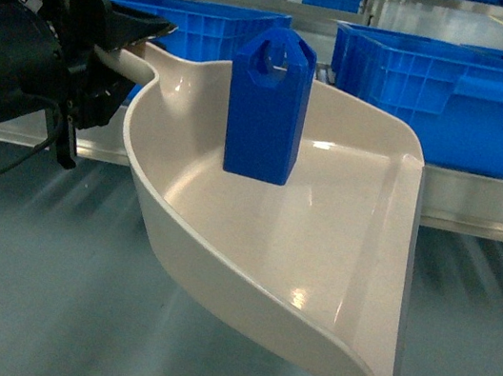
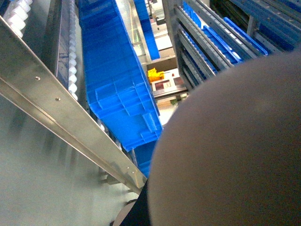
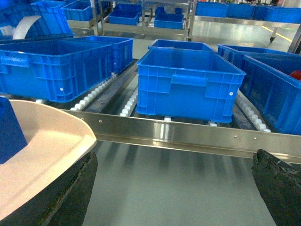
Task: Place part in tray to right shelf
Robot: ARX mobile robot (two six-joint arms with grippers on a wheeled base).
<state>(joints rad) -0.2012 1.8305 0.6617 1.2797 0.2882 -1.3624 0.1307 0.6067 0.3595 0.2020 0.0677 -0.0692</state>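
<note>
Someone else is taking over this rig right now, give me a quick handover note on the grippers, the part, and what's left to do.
Left gripper: shut on the tray handle, holding it in the air in front of the shelf rail.
Right gripper: open, empty, facing the shelf.
Part: upright in the tray, near the handle end.
Done: part is loaded in the tray.
Left: get the part onto the right shelf, where blue crates sit on the rollers.
</note>
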